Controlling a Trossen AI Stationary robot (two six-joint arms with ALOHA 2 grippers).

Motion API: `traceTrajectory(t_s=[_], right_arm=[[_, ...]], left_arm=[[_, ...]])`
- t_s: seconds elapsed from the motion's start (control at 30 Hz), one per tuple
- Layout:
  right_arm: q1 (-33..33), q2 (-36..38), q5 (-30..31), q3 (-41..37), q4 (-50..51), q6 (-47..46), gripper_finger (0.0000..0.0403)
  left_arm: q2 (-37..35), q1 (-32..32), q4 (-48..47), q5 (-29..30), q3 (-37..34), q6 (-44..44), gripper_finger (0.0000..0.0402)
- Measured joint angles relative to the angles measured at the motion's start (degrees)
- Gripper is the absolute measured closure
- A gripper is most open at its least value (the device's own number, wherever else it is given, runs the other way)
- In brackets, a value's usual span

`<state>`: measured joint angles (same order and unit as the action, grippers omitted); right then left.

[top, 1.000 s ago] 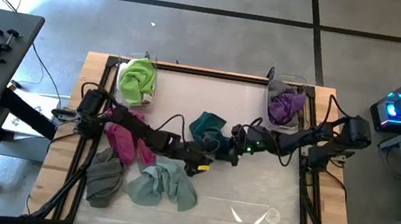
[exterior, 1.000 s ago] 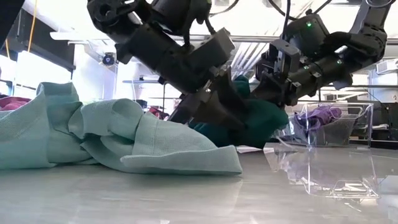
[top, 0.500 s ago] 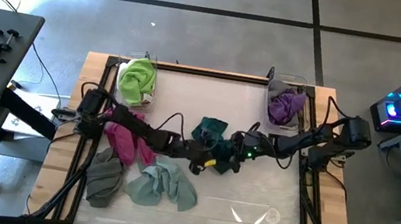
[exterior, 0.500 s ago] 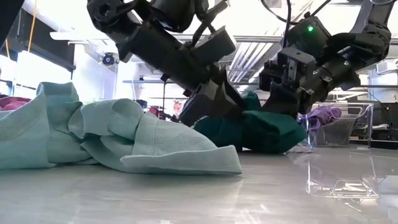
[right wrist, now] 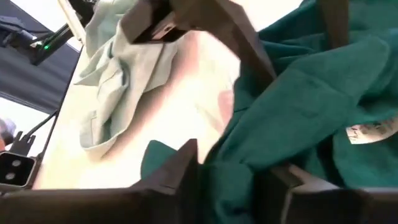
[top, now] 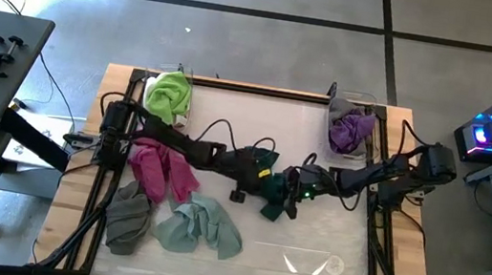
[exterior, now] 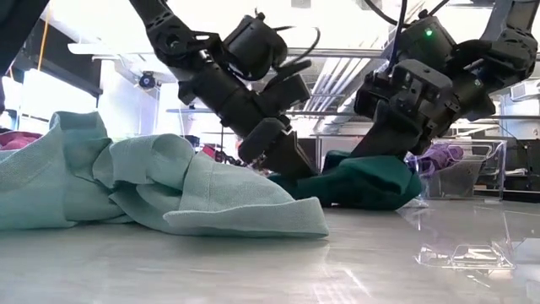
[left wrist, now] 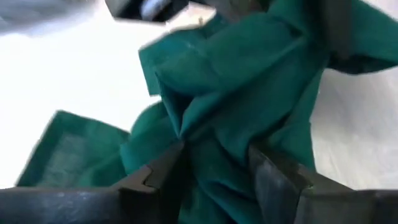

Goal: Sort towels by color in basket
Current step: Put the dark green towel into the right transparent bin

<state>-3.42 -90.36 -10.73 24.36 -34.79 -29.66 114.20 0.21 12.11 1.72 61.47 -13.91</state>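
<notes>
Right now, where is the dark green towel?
In the high view the dark green towel lies mid-table, between the left pincer and right pincer, beyond the mint towel.

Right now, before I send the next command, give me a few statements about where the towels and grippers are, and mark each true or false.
1. The dark green towel lies on the table between both grippers. True.
2. The lime green towel sits in the right-hand bin. False: it is in the far left bin; the right bin holds the purple towel.
3. The left gripper has dark green cloth between its fingers. True.
4. The mint towel is in a bin. False: it lies loose on the table.
5. The magenta towel lies on the table's left side. True.
</notes>
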Motion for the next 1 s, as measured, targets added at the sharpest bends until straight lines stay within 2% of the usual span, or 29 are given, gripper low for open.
traceTrajectory(t_s=[0.1, 0.2, 0.33, 0.47, 0.57, 0.63, 0.77, 0.9, 1.0], right_arm=[[-0.1, 2.4, 0.3, 0.0, 2.7, 0.2, 0.0261], [-1.2, 6.9, 2.9, 0.0, 9.7, 1.7, 0.0255], [-5.8, 14.2, 9.9, 0.0, 18.1, 8.4, 0.0254], [-13.1, 18.6, 19.1, 0.0, 19.3, 19.6, 0.0254], [-16.6, 18.8, 23.9, 0.0, 18.7, 26.8, 0.0254], [-17.4, 17.9, 24.1, 0.0, 17.5, 29.7, 0.0253], [-16.3, 15.8, 24.1, 0.0, 16.6, 29.7, 0.0242], [-14.6, 11.7, 23.9, 0.0, 15.0, 31.3, 0.0197], [-12.9, 7.6, 24.0, 0.0, 10.5, 35.9, 0.0153]], left_arm=[[0.0, 0.7, -1.6, -1.5, -0.1, 1.5, 0.0274], [0.0, 1.3, -1.6, -3.5, -1.2, 2.6, 0.0307], [0.0, 2.4, 2.3, -7.5, -3.6, 4.4, 0.0354], [0.0, 3.7, 8.2, -14.3, -6.1, 6.3, 0.0394], [0.0, 4.4, 8.9, -16.6, -6.5, 8.2, 0.0394], [0.0, 4.5, 8.8, -16.7, -6.5, 8.7, 0.0393], [0.0, 4.6, 8.8, -16.7, -6.5, 8.8, 0.0398], [0.0, 4.6, 8.8, -16.6, -6.5, 8.7, 0.04], [0.0, 4.6, 8.8, -16.6, -6.5, 8.7, 0.04]])
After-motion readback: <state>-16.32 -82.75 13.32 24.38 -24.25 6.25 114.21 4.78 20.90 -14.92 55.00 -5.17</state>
